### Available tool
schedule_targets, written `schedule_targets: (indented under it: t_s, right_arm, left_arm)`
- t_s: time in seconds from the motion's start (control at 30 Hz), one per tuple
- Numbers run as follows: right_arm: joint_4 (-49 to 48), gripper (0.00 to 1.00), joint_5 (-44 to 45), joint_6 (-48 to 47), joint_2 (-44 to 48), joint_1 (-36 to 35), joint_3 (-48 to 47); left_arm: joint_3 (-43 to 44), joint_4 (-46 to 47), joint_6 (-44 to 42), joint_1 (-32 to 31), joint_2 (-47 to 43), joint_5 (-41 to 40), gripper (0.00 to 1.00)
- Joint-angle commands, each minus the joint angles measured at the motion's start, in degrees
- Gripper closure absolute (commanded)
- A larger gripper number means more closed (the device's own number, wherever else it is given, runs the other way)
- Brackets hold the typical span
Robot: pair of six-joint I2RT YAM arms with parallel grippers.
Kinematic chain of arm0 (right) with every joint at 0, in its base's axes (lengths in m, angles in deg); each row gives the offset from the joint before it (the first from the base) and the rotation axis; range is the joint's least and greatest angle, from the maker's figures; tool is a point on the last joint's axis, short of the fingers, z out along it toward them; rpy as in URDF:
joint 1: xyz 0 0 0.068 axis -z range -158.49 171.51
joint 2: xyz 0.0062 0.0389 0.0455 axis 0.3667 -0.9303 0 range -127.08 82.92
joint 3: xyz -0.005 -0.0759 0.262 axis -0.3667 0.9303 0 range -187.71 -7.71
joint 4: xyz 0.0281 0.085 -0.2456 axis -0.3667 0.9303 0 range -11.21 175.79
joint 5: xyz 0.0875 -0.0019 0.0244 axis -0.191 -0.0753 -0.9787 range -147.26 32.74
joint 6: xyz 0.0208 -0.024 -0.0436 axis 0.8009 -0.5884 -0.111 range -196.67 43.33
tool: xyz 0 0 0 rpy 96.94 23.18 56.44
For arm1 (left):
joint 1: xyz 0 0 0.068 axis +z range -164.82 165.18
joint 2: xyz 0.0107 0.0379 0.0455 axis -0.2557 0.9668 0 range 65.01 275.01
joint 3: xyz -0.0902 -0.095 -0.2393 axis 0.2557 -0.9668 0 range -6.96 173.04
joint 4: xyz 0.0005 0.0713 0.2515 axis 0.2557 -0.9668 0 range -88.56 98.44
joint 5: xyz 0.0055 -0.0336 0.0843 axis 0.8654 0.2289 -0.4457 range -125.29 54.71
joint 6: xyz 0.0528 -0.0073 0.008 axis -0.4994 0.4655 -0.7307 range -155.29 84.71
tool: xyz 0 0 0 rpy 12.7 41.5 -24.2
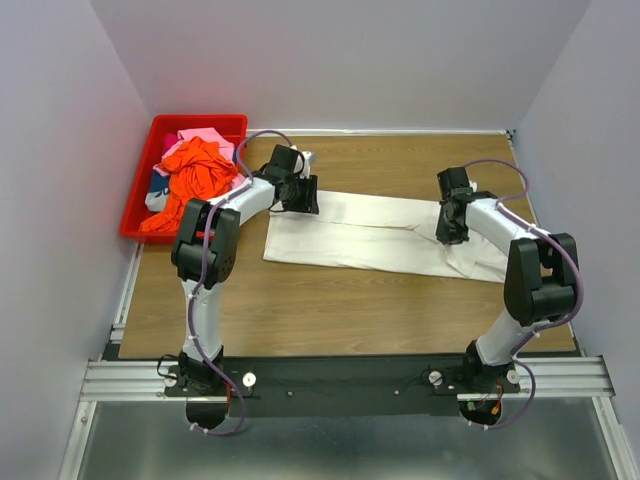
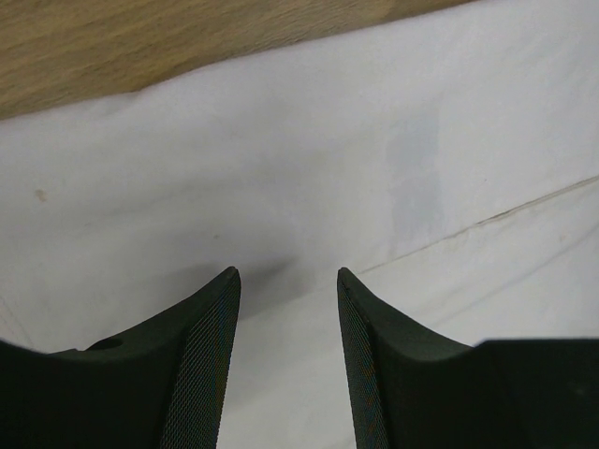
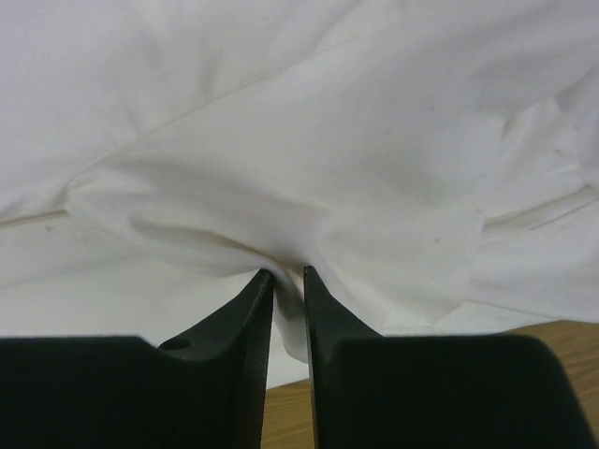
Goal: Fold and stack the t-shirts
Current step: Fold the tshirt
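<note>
A large white t-shirt [image 1: 370,235] lies on the wooden table as a long folded strip. My left gripper [image 1: 303,197] hovers over its far left end. In the left wrist view this gripper [image 2: 288,273] is open above the white cloth [image 2: 328,140], with nothing between its fingers. My right gripper [image 1: 449,228] is at the strip's right end. In the right wrist view it [image 3: 288,271] is shut on a bunched fold of the white t-shirt [image 3: 328,122] near the cloth's edge. An orange-red t-shirt [image 1: 195,168], a pink one [image 1: 205,137] and a dark patterned one [image 1: 160,185] are heaped together.
The heap of shirts sits in a red plastic bin [image 1: 200,122] at the table's far left corner, just left of my left arm. Grey walls close in the table on three sides. Bare wood [image 1: 330,310] runs between the white shirt and the arm bases.
</note>
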Motion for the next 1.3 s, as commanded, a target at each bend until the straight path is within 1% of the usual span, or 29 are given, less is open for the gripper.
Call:
schedule_targets:
  t_s: [0.0, 0.07, 0.17, 0.3, 0.43, 0.5, 0.53, 0.6, 0.63, 0.67, 0.7, 0.8, 0.83, 0.9, 1.03, 1.13, 1.2, 1.27]
  right_arm:
    - [1.7, 0.75, 5.8, -2.1, 0.7, 2.1, -2.1]
    - [1.8, 0.75, 7.1, -2.6, 0.6, 3.1, -2.1]
    - [1.8, 0.68, 10.2, -2.6, 0.6, 3.9, -2.5]
    - [2.0, 0.57, 12.9, -2.7, 1.4, 4.2, -4.1]
    - [2.8, 0.50, 10.4, -2.9, 3.4, 4.1, -6.1]
    - [2.9, 0.47, 6.5, -4.7, 5.3, 4.0, -6.6]
    - [2.9, 0.47, 1.0, -5.4, 7.1, 3.9, -6.6]
    - [2.7, 0.48, -3.9, -7.2, 8.5, 3.5, -6.5]
    - [2.7, 0.48, -8.1, -8.8, 9.7, 2.2, -6.2]
    - [2.7, 0.48, -9.4, -9.5, 10.2, 1.4, -6.0]
    - [2.7, 0.48, -14.1, -10.0, 10.6, 0.4, -5.1]
    - [1.9, 0.48, -21.1, -10.1, 10.9, -0.1, -2.9]
    - [1.5, 0.48, -24.8, -10.2, 10.6, -0.3, -1.8]
    - [1.2, 0.48, -27.8, -10.5, 9.4, -0.9, -0.9]
    - [-1.0, 0.48, -28.0, -9.0, 5.2, -1.6, 1.6]
    - [-1.6, 0.48, -27.1, -8.6, 2.1, -1.6, 1.8]
    - [-2.0, 0.48, -25.7, -8.0, 1.0, -1.6, 1.7]
    - [-2.1, 0.48, -22.1, -7.4, -0.4, -1.6, 1.5]
  left_arm:
    - [-0.9, -0.1, -1.1, 0.3, 0.6, 0.0, 0.46]
    - [-1.3, 0.0, -1.2, 0.3, 0.6, 0.0, 0.46]
    - [-1.9, 0.1, -1.1, 0.3, 0.2, -0.2, 0.46]
    - [-2.4, 0.3, -0.8, 0.3, -0.1, -0.1, 0.46]
    - [-2.4, 0.4, -0.9, 0.3, -0.3, 0.1, 0.46]
    - [-2.6, 0.5, -0.7, 0.3, -0.4, 0.1, 0.46]
    - [-2.8, 0.6, -0.7, 0.3, -0.5, 0.2, 0.46]
    - [-3.2, 0.9, -0.6, 0.3, -0.4, 0.5, 0.46]
    - [-3.4, 1.0, -0.5, 0.3, -0.3, 0.7, 0.46]
    - [-3.4, 1.1, -0.6, 0.3, -0.3, 0.8, 0.46]
    - [-3.5, 1.2, -0.6, 0.3, -0.2, 1.0, 0.46]
    - [-4.4, 1.8, -0.3, 0.3, -0.6, 1.2, 0.46]
    - [-4.6, 1.8, -0.2, 0.3, -0.6, 1.1, 0.46]
    - [-5.3, 2.1, -0.2, 0.3, -0.8, 1.2, 0.46]
    - [-6.1, 2.4, -0.4, 0.3, -0.9, 1.6, 0.46]
    - [-6.4, 2.5, -0.5, 0.3, -1.3, 1.4, 0.46]
    - [-6.9, 2.6, -0.5, 0.3, -1.6, 1.5, 0.46]
    - [-7.1, 2.7, -0.5, 0.3, -1.7, 1.5, 0.46]
